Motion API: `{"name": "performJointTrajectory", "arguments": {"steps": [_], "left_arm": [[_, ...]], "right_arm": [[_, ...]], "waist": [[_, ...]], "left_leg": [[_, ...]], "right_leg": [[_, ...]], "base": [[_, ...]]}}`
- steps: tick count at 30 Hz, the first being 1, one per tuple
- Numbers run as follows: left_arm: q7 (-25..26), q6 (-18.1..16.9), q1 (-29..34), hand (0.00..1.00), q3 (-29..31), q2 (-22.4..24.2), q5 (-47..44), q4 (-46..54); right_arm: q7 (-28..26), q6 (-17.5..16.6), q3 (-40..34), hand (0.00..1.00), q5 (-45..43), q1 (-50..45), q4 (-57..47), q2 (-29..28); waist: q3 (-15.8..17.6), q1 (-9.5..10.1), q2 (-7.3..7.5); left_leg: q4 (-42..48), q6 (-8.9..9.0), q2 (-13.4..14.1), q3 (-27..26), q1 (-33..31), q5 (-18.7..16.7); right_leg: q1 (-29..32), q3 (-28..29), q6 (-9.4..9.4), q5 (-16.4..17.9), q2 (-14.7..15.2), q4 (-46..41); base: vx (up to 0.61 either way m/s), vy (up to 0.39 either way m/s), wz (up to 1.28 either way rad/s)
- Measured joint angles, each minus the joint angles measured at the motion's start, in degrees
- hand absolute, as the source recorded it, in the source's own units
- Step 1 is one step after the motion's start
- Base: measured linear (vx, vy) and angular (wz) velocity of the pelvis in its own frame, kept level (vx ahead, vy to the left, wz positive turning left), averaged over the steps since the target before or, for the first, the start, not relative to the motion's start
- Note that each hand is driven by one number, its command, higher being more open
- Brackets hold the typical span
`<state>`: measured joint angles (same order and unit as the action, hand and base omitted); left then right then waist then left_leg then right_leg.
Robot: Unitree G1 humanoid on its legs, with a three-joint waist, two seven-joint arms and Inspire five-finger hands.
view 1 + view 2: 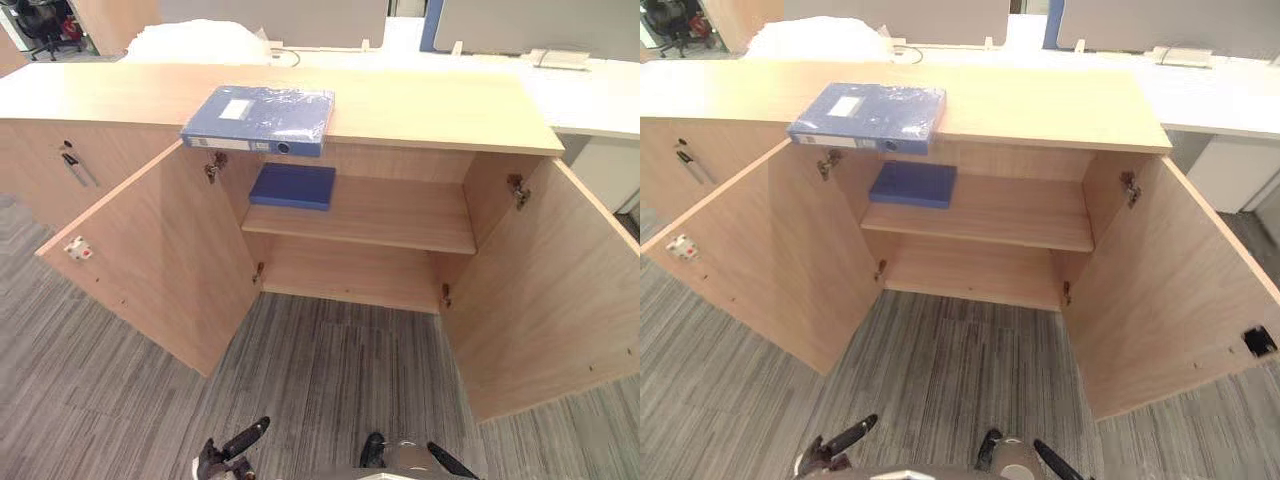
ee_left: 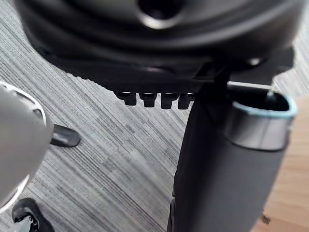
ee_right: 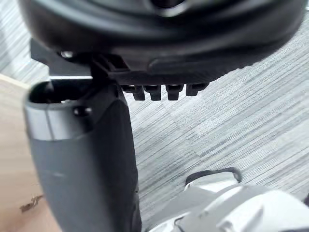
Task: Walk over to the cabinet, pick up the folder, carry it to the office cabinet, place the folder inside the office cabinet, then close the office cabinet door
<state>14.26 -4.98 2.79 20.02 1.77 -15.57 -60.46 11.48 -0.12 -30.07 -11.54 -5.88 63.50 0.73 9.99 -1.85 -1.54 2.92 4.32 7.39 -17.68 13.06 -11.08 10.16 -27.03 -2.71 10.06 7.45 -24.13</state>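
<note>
A blue box folder (image 1: pixel 260 118) lies flat on the light wooden top of the office cabinet (image 1: pixel 430 105), over its left side, with its front edge jutting a little past the top. A second, darker blue folder (image 1: pixel 293 185) lies on the left part of the shelf inside. Both cabinet doors stand wide open: the left door (image 1: pixel 150 250) and the right door (image 1: pixel 545 290). My left hand (image 2: pixel 231 169) hangs low over the striped carpet, fingers straight and holding nothing. My right hand (image 3: pixel 82 159) hangs the same way, close to a wooden panel.
Grey striped carpet (image 1: pixel 330 370) stretches between me and the cabinet. A second wooden unit with a handle (image 1: pixel 75 165) adjoins at the left. White desks (image 1: pixel 600 85) and a bundle of clear plastic wrap (image 1: pixel 195 42) lie behind the cabinet top.
</note>
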Motion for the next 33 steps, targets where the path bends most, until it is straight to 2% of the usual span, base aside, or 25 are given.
{"name": "performJointTrajectory", "arguments": {"steps": [2, 4, 5, 6, 7, 9, 10, 12, 14, 15, 16, 17, 18, 19, 21, 23, 24, 25, 26, 29, 33], "left_arm": [[-0.28, 0.02, 0.27, 1.00, 0.80, 1.04, 0.55, 1.08], [-0.74, 0.10, 0.34, 1.00, 2.61, 1.27, 0.54, 1.95], [-0.92, 0.20, 0.43, 1.00, 4.62, 1.58, 0.49, 3.11], [-1.01, 0.24, 0.88, 1.00, 6.27, 2.15, 0.42, 4.07], [-1.06, 0.27, 1.88, 1.00, 7.72, 2.66, 0.40, 5.09], [-1.12, 0.46, 2.91, 1.00, 8.01, 2.69, 0.23, 5.31], [-1.12, 0.46, 3.18, 1.00, 7.95, 2.48, 0.15, 5.37], [-1.12, 0.46, 3.22, 1.00, 7.96, 1.93, -0.36, 6.21], [-0.93, 0.19, 3.04, 1.00, 7.95, 1.85, -1.44, 6.93], [-1.04, 0.06, 2.83, 1.00, 7.63, 1.53, -1.51, 7.10], [-0.99, -0.01, 2.89, 1.00, 6.81, 1.38, -1.56, 7.06], [-0.92, -0.07, 3.01, 1.00, 6.08, 1.56, -1.66, 6.90], [-1.10, -0.39, 3.22, 1.00, 5.16, 2.12, -1.89, 5.85], [-1.46, -0.41, 2.79, 1.00, 4.23, -0.08, -1.87, 4.49], [-0.89, -0.62, 2.77, 1.00, 3.54, -0.92, -1.53, 3.65], [-0.82, -0.57, 2.59, 1.00, 2.65, -1.51, -0.61, 2.11], [-0.82, -0.54, 2.41, 1.00, 1.64, -1.94, -0.04, 1.40], [-0.85, -0.54, 2.41, 1.00, 0.73, -2.25, 0.38, 1.02], [-0.88, -0.46, 2.45, 1.00, -1.36, -2.48, 1.53, 0.41], [-0.73, -0.23, 1.65, 1.00, -3.76, -2.57, 3.72, -0.15], [-1.42, -0.08, 1.45, 1.00, -6.47, -3.33, 4.11, -0.55]], "right_arm": [[-0.07, 0.19, -0.27, 1.00, 0.19, -0.09, -0.35, 0.07], [-0.03, 0.73, -0.21, 1.00, 0.16, -0.19, -0.86, -0.39], [-0.09, 1.04, -0.04, 1.00, 0.15, -0.65, -1.73, -0.60], [-0.08, 1.09, 0.22, 1.00, 0.14, -1.19, -2.25, -0.49], [-0.06, 1.07, 1.01, 1.00, 0.11, -1.76, -2.89, -0.07], [0.07, 1.13, 3.74, 1.00, 0.09, -1.96, -2.82, 0.70], [0.05, 1.19, 4.68, 1.00, 0.11, -2.05, -2.77, 0.89], [0.21, 1.24, 5.79, 1.00, 0.18, -1.82, -2.69, 0.94], [0.59, 1.38, 6.43, 1.00, 0.16, 0.01, -2.25, 0.64], [0.80, 1.39, 6.59, 1.00, 0.16, 1.40, -2.10, 0.08], [0.94, 1.22, 6.70, 1.00, 0.17, 2.47, -2.17, -0.50], [0.99, 1.18, 7.03, 1.00, 0.17, 2.60, -2.44, -0.46], [0.76, 1.06, 7.34, 1.00, 0.39, 2.68, -2.45, -0.12], [0.55, 1.24, 7.73, 1.00, 0.19, 3.11, -1.98, -1.36], [0.33, 1.12, 7.71, 1.00, 0.25, 3.54, -1.96, -2.89], [0.20, 1.03, 7.73, 1.00, 0.25, 4.66, -1.87, -3.44], [-0.02, 1.00, 7.76, 1.00, 0.24, 5.16, -1.84, -3.77], [-0.17, 0.87, 7.75, 1.00, 0.24, 5.09, -1.79, -3.84], [-0.25, 0.71, 7.63, 1.00, 0.27, 4.96, -1.15, -3.27], [-0.36, 0.63, 6.64, 1.00, 0.55, 5.01, 0.55, -1.90], [-0.79, 1.81, 5.37, 1.00, 1.41, 3.82, 2.70, 0.08]], "waist": [[-0.12, 0.07, -0.64], [0.00, -0.01, 0.00], [0.15, 0.11, 0.24], [0.01, 0.47, -0.07], [-0.08, 0.87, -0.68], [-0.03, 1.17, -0.71], [-0.01, 1.35, -0.48], [0.32, 1.88, 0.38], [0.87, 3.29, 1.40], [1.27, 3.91, 2.16], [1.15, 3.99, 2.34], [0.76, 4.01, 1.75], [-0.61, 4.40, -0.31], [-1.29, 4.04, 2.27], [-2.21, 4.12, 4.08], [-2.30, 4.22, 3.92], [-2.48, 4.23, 4.20], [-2.69, 4.13, 4.34], [-3.59, 3.90, 3.65], [-3.44, 3.24, 2.44], [-2.95, 2.35, 2.21]], "left_leg": [[0.95, 1.49, 1.72, 0.12, 1.09, -0.13], [9.31, 2.21, 4.14, 0.82, -0.73, -1.38], [22.57, 2.07, 7.00, 1.46, -5.20, -2.28], [33.46, 1.44, 9.37, 2.42, -9.19, -1.77], [47.15, 1.55, 11.78, 4.14, -13.75, -1.78], [59.69, 1.29, 13.08, 4.07, -18.70, -2.05], [60.65, 1.22, 12.96, 3.80, -20.13, -2.10], [58.95, 0.22, 12.50, 2.92, -24.00, -2.81], [50.49, -0.25, 10.64, 2.47, -26.34, -4.38], [42.33, -0.33, 8.18, 3.25, -26.42, -4.38], [31.97, -1.66, 5.00, 5.32, -26.21, -2.14], [26.06, -2.50, 3.88, 7.17, -25.97, 1.99], [19.68, -2.49, 2.62, 11.05, -25.80, 8.97], [17.48, -3.28, -0.12, 10.52, -24.48, 9.49], [10.65, -4.39, -2.97, 9.70, -20.71, 11.69], [4.32, -4.73, -4.19, 9.06, -16.79, 14.08], [0.12, -4.59, -5.22, 8.66, -14.26, 15.98], [-2.23, -4.48, -5.80, 8.81, -13.01, 17.00], [-6.88, -4.12, -6.00, 8.99, -10.88, 19.18], [-8.34, -3.77, -6.26, 9.41, -10.67, 19.70], [-8.36, -3.43, -7.03, 10.19, -11.38, 19.45]], "right_leg": [[-0.98, -0.28, -0.68, 2.77, -1.76, -1.15], [-3.86, -0.46, -0.87, 4.27, -3.40, 0.48], [-6.66, -0.07, -1.00, 4.43, -5.04, 2.90], [-8.80, 0.65, -1.15, 4.47, -6.59, 4.70], [-11.66, 1.94, -1.61, 4.73, -8.44, 6.49], [-16.90, 4.29, -1.92, 4.91, -9.90, 9.67], [-18.14, 4.86, -1.87, 4.88, -9.96, 10.70], [-20.71, 6.69, -1.51, 4.66, -9.77, 12.86], [-22.80, 9.70, -0.92, 4.32, -8.31, 13.61], [-23.92, 10.99, -0.70, 4.25, -6.67, 13.57], [-24.72, 11.55, 0.97, 4.18, -5.47, 13.45], [-24.94, 11.51, 2.23, 4.11, -5.42, 13.49], [-25.52, 11.86, 4.37, 4.70, -6.20, 13.75], [-25.96, 11.57, 5.56, 4.80, -3.38, 13.95], [-25.92, 11.89, 5.98, 3.82, -0.88, 13.31], [-25.84, 13.51, 5.99, 3.87, -0.53, 15.27], [-24.92, 14.07, 5.84, 2.35, -0.51, 17.62], [-24.83, 13.62, 6.24, 2.53, -0.43, 17.40], [-24.95, 14.18, 6.50, 2.37, -0.32, 17.78], [-24.67, 14.21, 6.68, 2.47, -0.55, 18.04], [-24.29, 14.10, 7.44, 3.19, -0.04, 18.75]], "base": [[0.39, -0.271, -0.04], [0.40, -0.288, -0.05], [0.39, -0.253, -0.21], [0.37, -0.208, -0.50], [0.36, -0.092, -0.64], [0.39, -0.006, -0.59], [0.33, 0.011, -0.44], [0.31, 0.057, -0.50], [0.30, 0.131, -0.74], [0.28, 0.201, -0.67], [0.34, 0.274, -0.58], [0.29, 0.245, -0.40], [0.30, 0.233, -0.07], [0.30, 0.167, 0.05], [0.30, 0.140, 0.16], [0.16, 0.081, -0.02], [0.07, 0.036, -0.03], [0.04, 0.005, 0.01], [0.03, -0.007, 0.06], [0.00, 0.000, 0.00], [-0.02, 0.015, 0.01]]}}
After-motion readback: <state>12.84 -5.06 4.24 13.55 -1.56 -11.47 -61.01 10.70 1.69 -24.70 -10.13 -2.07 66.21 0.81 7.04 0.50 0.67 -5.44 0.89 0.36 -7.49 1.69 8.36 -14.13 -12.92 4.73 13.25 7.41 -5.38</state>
